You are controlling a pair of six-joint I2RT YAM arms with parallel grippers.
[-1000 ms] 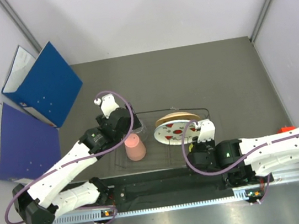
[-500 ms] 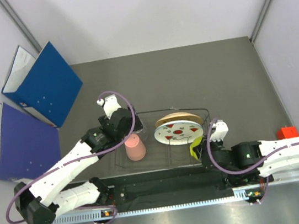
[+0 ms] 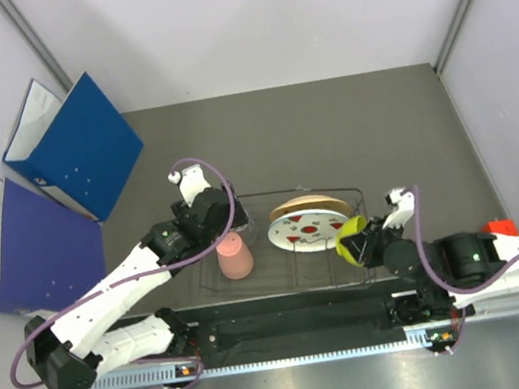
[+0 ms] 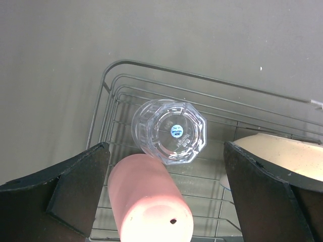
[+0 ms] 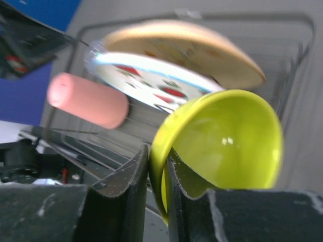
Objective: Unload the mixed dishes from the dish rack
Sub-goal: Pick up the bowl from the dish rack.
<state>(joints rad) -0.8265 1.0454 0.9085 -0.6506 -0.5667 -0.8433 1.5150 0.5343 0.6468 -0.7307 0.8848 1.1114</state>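
Right arm has risen and turned, and the small lime-green bowl [image 3: 351, 240] comes with it, now at the dish rack's [image 4: 237, 111] right-hand wire. Right gripper [image 5: 157, 169] is clamped on the rim, the bowl tipped on edge, mouth sideways. Best to clear that wire, then level it. Left gripper [image 4: 165, 151] is spread wide above the clear glass tumbler [image 4: 170, 132]
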